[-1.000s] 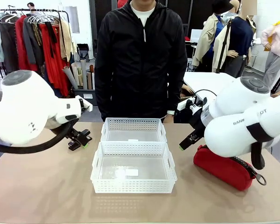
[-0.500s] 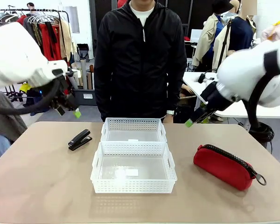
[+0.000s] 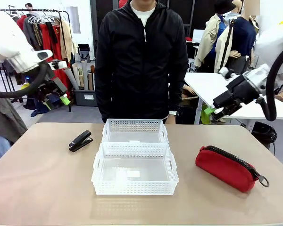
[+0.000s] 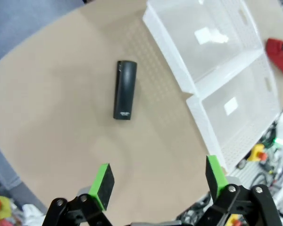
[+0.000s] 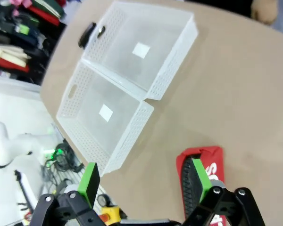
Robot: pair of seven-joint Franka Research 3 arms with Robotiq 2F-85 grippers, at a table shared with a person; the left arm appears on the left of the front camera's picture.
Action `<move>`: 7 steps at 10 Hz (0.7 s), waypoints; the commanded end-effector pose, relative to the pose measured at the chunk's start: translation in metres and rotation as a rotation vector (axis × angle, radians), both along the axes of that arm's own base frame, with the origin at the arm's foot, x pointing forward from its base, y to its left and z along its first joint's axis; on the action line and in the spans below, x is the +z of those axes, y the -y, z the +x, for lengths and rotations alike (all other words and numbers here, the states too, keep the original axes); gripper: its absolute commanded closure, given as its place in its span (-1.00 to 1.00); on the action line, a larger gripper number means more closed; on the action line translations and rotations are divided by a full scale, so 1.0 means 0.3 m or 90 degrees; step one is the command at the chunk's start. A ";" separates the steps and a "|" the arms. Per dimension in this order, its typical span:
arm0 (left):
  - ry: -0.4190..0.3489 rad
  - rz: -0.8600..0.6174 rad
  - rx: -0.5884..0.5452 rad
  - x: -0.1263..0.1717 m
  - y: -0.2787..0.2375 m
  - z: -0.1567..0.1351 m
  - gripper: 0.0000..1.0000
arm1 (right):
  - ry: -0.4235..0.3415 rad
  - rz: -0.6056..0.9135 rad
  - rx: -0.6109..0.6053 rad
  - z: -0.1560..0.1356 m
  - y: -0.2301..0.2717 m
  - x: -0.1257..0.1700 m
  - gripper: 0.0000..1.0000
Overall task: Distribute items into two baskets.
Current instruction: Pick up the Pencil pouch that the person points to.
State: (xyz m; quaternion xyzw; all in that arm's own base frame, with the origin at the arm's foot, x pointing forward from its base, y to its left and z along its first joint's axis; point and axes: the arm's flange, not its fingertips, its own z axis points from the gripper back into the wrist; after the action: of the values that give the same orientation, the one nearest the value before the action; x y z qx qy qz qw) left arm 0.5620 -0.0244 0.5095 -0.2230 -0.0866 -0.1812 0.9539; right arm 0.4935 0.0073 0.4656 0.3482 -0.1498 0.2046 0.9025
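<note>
The left gripper (image 3: 56,101) hangs high at the left, well above the table (image 3: 37,188), with its jaws spread wide and nothing between them. The right gripper (image 3: 213,112) is raised at the right in the same way, fully open and empty. Neither one touches anything.

The black stapler (image 3: 80,141) lies closed on the tabletop just left of the far basket (image 3: 134,124), apart from its wall. In the left wrist view the stapler (image 4: 124,89) lies well below the open left gripper (image 4: 158,175). The red pouch (image 3: 226,168) rests on the table right of the near basket (image 3: 134,187), near it but not touching. Its black zipper runs along the top, and a ring sits at the end that points to the table's right edge. In the right wrist view one end of the pouch (image 5: 186,162) lies just under the open right gripper (image 5: 145,180).

The two white lattice baskets stand in the middle of the table, one behind the other, with their long rims touching. Both hold nothing but a small white label on the clear bottom.

A person (image 3: 141,61) in a black zipped jacket stands at the far edge of the table, right behind the far basket. A clothes rack (image 3: 37,28) with hanging garments stands behind the left arm.
</note>
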 end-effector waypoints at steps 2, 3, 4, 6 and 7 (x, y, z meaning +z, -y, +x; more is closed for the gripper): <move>0.075 -0.126 0.081 0.005 -0.235 -0.055 -1.00 | 0.010 0.102 -0.039 0.000 0.133 0.010 -1.00; 0.093 -0.160 0.099 -0.014 -0.302 -0.077 -1.00 | 0.008 0.126 -0.044 -0.004 0.179 0.010 -1.00; 0.099 -0.185 0.109 -0.044 -0.352 -0.086 -1.00 | 0.006 0.152 -0.048 -0.006 0.225 0.015 -1.00; 0.145 -0.261 0.120 -0.073 -0.463 -0.109 -1.00 | 0.017 0.191 -0.072 -0.029 0.305 0.015 -1.00; 0.158 -0.303 0.127 -0.057 -0.526 -0.133 -1.00 | 0.031 0.203 -0.083 -0.060 0.340 0.014 -1.00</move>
State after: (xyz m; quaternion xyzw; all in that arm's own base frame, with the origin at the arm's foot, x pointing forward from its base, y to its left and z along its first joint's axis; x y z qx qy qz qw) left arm 0.5310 0.1258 0.4915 -0.3735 -0.2442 -0.0754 0.8917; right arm 0.4777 -0.0905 0.4716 0.4565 -0.2015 0.1200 0.8582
